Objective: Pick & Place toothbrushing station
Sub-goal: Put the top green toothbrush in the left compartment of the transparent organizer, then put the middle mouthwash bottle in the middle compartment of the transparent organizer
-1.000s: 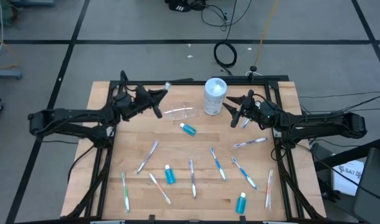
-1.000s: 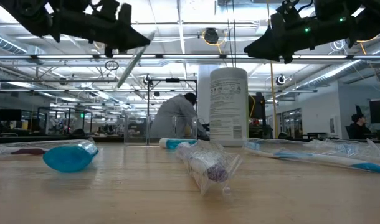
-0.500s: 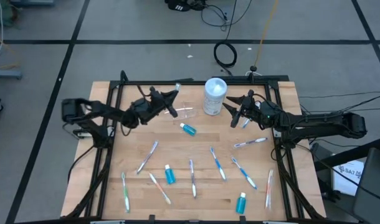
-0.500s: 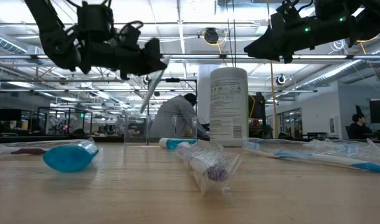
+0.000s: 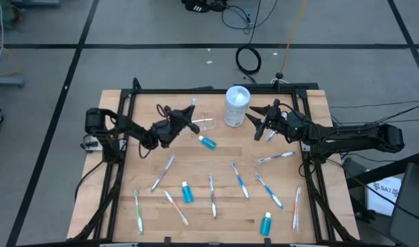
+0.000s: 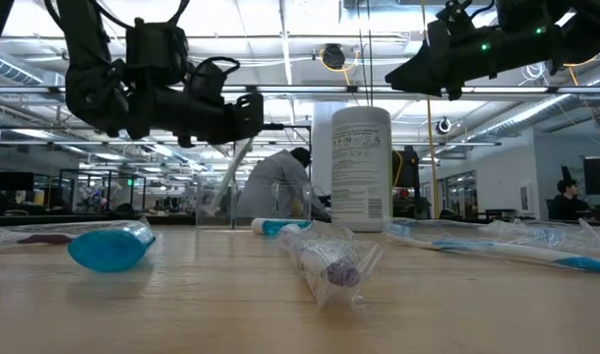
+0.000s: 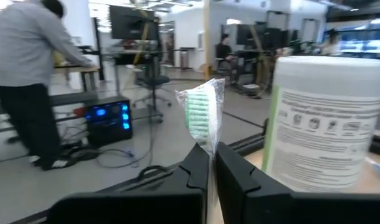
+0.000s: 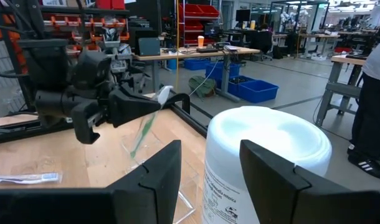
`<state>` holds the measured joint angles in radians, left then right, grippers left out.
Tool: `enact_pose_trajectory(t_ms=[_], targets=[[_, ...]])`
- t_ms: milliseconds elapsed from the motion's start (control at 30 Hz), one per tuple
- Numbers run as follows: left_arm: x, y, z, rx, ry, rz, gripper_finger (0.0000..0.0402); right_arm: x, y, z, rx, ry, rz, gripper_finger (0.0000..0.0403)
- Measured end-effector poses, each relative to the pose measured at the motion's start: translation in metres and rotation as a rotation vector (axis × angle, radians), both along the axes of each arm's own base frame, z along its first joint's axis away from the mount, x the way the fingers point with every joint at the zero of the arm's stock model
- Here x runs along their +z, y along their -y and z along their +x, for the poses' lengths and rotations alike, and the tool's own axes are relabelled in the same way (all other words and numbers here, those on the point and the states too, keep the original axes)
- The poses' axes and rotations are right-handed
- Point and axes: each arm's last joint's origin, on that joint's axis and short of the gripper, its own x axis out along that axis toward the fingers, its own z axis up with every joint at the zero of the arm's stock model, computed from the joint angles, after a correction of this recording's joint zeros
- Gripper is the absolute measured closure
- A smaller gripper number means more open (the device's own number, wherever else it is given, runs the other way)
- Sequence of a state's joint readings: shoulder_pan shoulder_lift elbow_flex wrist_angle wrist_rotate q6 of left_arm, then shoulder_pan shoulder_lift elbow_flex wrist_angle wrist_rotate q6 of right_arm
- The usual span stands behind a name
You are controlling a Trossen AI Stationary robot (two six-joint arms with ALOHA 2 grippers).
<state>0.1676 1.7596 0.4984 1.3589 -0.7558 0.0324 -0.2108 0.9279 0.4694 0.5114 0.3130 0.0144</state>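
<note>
My left gripper [image 5: 185, 122] is shut on a wrapped toothbrush [image 5: 191, 108] with green bristles [image 7: 201, 115], just left of the clear tumbler [image 5: 204, 124], which stands on the table. The brush slants down toward the tumbler [image 6: 253, 202]; whether its lower end is inside, I cannot tell. Several more toothbrushes [image 5: 162, 172] and blue toothpaste tubes [image 5: 208, 142] lie flat on the wooden table. My right gripper [image 5: 259, 124] hangs open, high above the table, beside the white lidded container [image 5: 237, 106], holding nothing. My left gripper pinches the toothbrush's neck [image 7: 210, 155], just below the bristle head, between its two fingers. The fingers come in level from the table's left and lie across the brush. The head sticks up above them, and the green handle [image 8: 140, 134] hangs slanted below, clear of the table.
The white container [image 6: 360, 167] stands right next to the tumbler, at the table's far middle. Wrapped brushes [image 6: 497, 241] and a tube [image 6: 108, 246] lie across the near half. A black frame [image 5: 123, 137] runs along both sides. People stand in the room beyond.
My left gripper has come down and moved toward the table's right, toward the tumbler, staying shut on the toothbrush. The brush has sunk with it, and its lower end now reaches the tumbler's height.
</note>
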Motion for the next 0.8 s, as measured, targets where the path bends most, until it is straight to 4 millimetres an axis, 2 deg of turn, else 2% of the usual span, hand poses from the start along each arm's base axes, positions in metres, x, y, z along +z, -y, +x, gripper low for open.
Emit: enact_pose_trajectory(t_ms=[133, 433, 800], targets=[[0.0, 0.0, -0.002, 0.083, -0.045, 0.024, 0.0359, 0.0, 0.0, 0.0, 0.0, 0.0, 0.0, 0.0248], [0.0, 0.008, -0.001, 0.087, -0.102, 0.059, 0.0306, 0.0, 0.0, 0.0, 0.0, 0.0, 0.0, 0.0248], [0.0, 0.02, -0.006, 0.334, -0.206, 0.067, 0.0267, 0.0, 0.0, 0.0, 0.0, 0.0, 0.0, 0.0248]])
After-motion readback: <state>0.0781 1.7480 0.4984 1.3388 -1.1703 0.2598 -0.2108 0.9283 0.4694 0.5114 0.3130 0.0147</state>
